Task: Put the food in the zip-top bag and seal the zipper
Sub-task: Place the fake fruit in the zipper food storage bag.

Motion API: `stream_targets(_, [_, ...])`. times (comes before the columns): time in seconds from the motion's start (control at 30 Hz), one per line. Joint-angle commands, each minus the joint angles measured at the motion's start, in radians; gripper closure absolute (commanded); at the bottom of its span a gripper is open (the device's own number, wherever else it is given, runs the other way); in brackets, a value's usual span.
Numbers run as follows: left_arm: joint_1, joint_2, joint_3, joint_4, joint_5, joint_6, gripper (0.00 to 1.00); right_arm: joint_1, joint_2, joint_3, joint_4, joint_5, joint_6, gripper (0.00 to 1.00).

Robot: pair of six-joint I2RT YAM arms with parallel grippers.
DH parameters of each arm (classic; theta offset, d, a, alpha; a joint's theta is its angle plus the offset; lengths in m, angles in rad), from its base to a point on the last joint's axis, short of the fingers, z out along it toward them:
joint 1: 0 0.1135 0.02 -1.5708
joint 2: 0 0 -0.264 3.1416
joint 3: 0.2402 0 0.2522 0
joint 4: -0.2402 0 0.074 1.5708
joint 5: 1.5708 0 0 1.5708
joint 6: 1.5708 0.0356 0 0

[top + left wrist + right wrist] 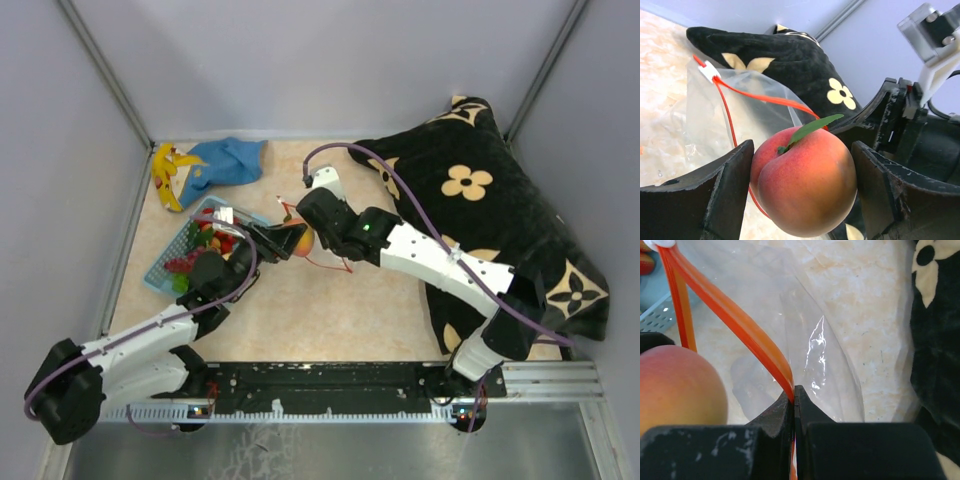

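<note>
My left gripper is shut on the orange-pink peach and holds it above the table. In the left wrist view the peach sits between both fingers, just in front of the bag's open mouth. The clear zip-top bag hangs open; its orange-red zipper ends in a white piece. My right gripper is shut on the zipper strip and holds the bag up; in the top view this gripper is beside the peach. Strawberries and grapes lie in the basket.
The light-blue basket is at the left, under my left arm. A yellow and blue cloth lies at the far left. A black flowered cushion fills the right side. Grey walls surround the table.
</note>
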Motion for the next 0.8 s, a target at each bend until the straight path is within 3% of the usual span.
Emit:
stream_targets(0.0, [-0.06,0.043,-0.029,0.211,-0.185,0.05,0.66,0.012,-0.026,0.055,0.048,-0.056,0.029,1.0])
stream_targets(0.5, [-0.258,0.197,-0.04,0.4,-0.501,0.357,0.65,0.012,-0.08,0.023,0.119,-0.173,0.038,1.0])
stream_targets(0.77, [-0.307,0.261,-0.012,0.386,-0.645,0.498,0.61,0.012,-0.117,0.005,0.124,-0.172,0.035,1.0])
